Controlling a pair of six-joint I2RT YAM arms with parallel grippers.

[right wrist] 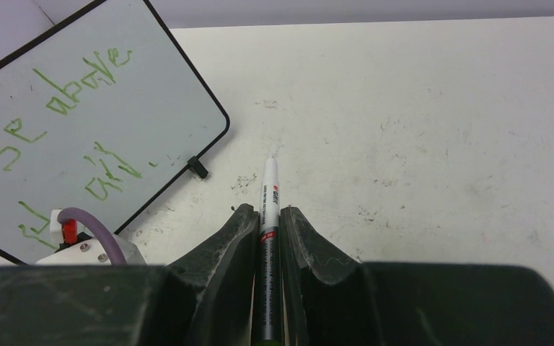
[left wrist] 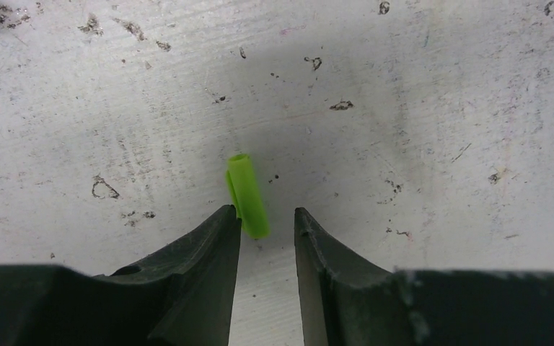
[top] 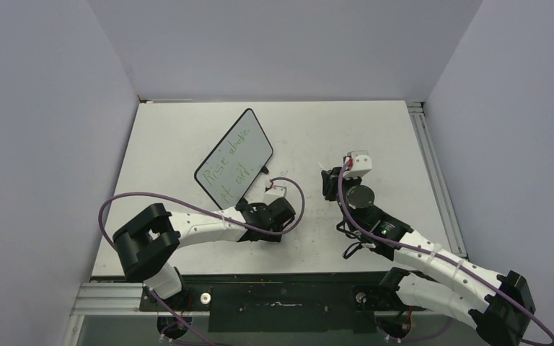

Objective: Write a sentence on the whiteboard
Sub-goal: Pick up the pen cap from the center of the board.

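Note:
The whiteboard lies at an angle on the table, left of centre. The sentence runs across it in two lines of green lettering, and the whiteboard and its sentence also fill the upper left of the right wrist view. My right gripper is shut on a white and grey marker, tip forward, just right of the board's corner. My left gripper points down at the table, open. A small green cap lies between its tips, against the left finger and apart from the right one.
The white tabletop is scuffed and marked. Grey walls close it in at the left, back and right, and a metal rail runs along its right edge. A purple cable loops over the left arm.

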